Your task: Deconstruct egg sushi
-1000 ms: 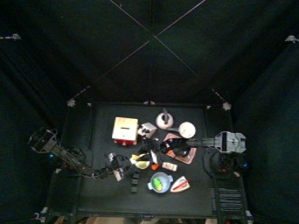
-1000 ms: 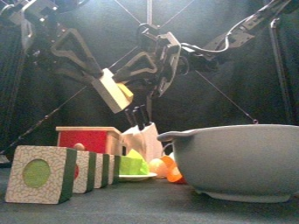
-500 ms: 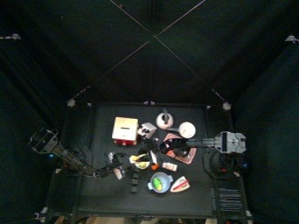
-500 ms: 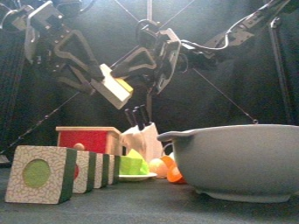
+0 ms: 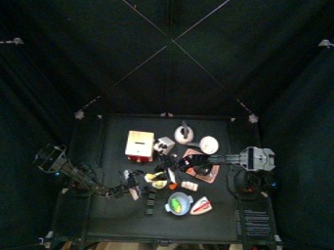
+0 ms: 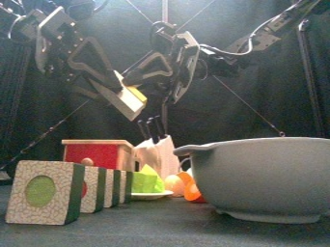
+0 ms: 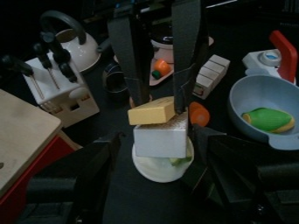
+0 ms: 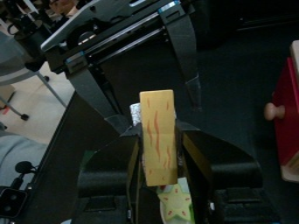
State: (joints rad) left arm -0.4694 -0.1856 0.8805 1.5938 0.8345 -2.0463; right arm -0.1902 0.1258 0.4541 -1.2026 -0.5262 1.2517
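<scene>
The egg sushi (image 6: 129, 97) hangs in the air above the table's middle, held by my right gripper alone. In the left wrist view its yellow egg slab (image 7: 152, 111) lies on the white rice block (image 7: 165, 138). My left gripper (image 7: 162, 144) is open around the rice block. My right gripper (image 8: 158, 156) is shut on the yellow egg slab (image 8: 158, 131), its jaws coming from the side opposite the left gripper's. The two parts still touch.
Below the sushi stand a white knife block (image 7: 52, 85) and a plate with green food (image 6: 149, 183). A red box (image 6: 99, 152) with a pale wooden top stands at the back left; green-faced blocks (image 6: 41, 191) and a large grey bowl (image 6: 258, 176) stand near the front. A kettle (image 7: 65, 31) stands behind.
The left arm has swung a little to the right and the sushi has risen slightly. The right gripper keeps its hold.
</scene>
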